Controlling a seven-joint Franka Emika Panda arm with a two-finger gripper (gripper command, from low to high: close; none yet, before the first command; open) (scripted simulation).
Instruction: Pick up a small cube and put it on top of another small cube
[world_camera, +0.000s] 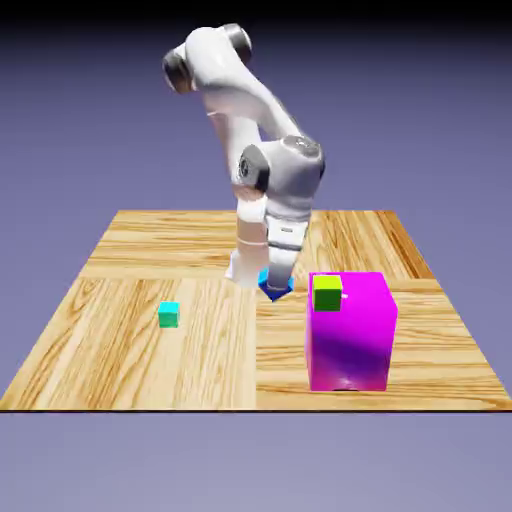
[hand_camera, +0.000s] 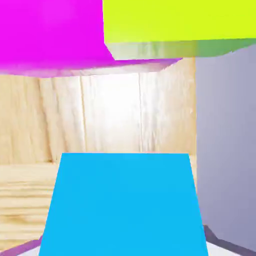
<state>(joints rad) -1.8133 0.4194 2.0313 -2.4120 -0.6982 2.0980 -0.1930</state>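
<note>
In the exterior view my gripper (world_camera: 273, 281) is shut on the small blue cube (world_camera: 276, 289) and holds it off the table, just left of the magenta block's (world_camera: 350, 335) upper left corner. A lime-green small cube (world_camera: 327, 292) sits on that block's top, near its left edge. In the hand view the blue cube (hand_camera: 122, 205) fills the bottom between my fingers and hides their tips. The magenta block (hand_camera: 50, 35) and the lime-green cube (hand_camera: 175, 22) show large at the top of that view.
A teal-cyan small cube (world_camera: 168, 314) lies on the wooden table (world_camera: 120, 350) toward the exterior view's left. The tall magenta block stands right beside my hand on the exterior view's right.
</note>
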